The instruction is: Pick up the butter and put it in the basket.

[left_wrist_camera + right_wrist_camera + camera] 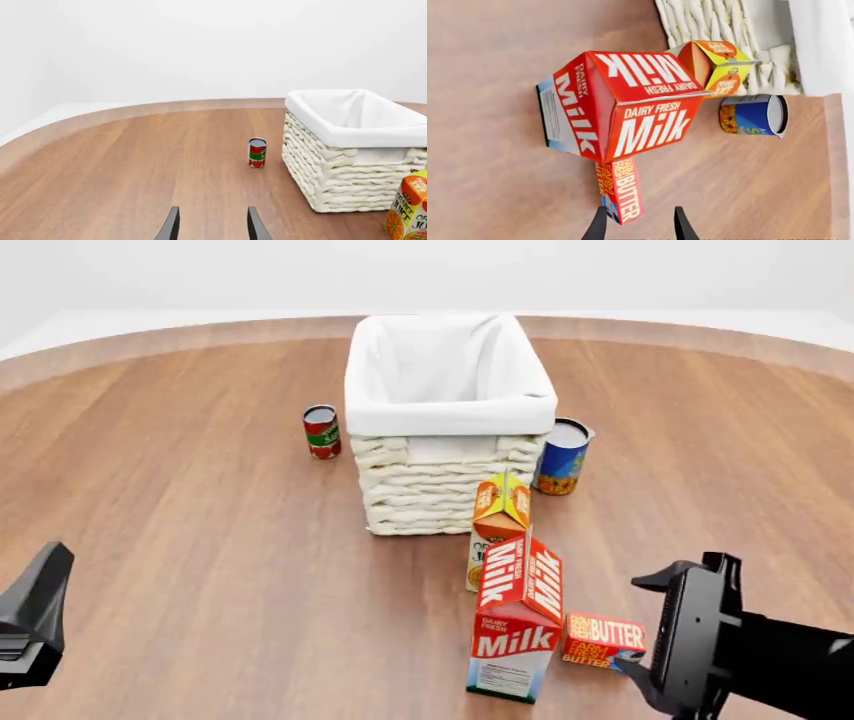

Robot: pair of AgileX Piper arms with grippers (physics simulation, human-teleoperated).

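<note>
Your right gripper [630,625] sits low at the near right of the bench [200,500], turned on its side, with its fingers [599,226] spread and the butter [603,640] just at their tips. In the right wrist view the end of the butter box [621,189] reaches into the gap between the two fingertips, but you cannot tell whether either finger touches it. The butter lies on the bench right beside the milk carton [515,628], on its right side, and the two look to be touching or nearly so. Behind the milk carton stands the orange juice carton [499,512], hard against the front wall of the basket [434,485]. The basket stands at mid-bench, well beyond the butter, its white liner folded over the rim. A blue can [565,456] stands by the basket's right front corner and a red and green can [320,432] stands near its left side.

Your left gripper [212,226] hangs at the near left edge, well apart from everything, its fingers spread with nothing between them, pointing toward the red and green can [257,152] and the basket's left wall [333,175]
</note>
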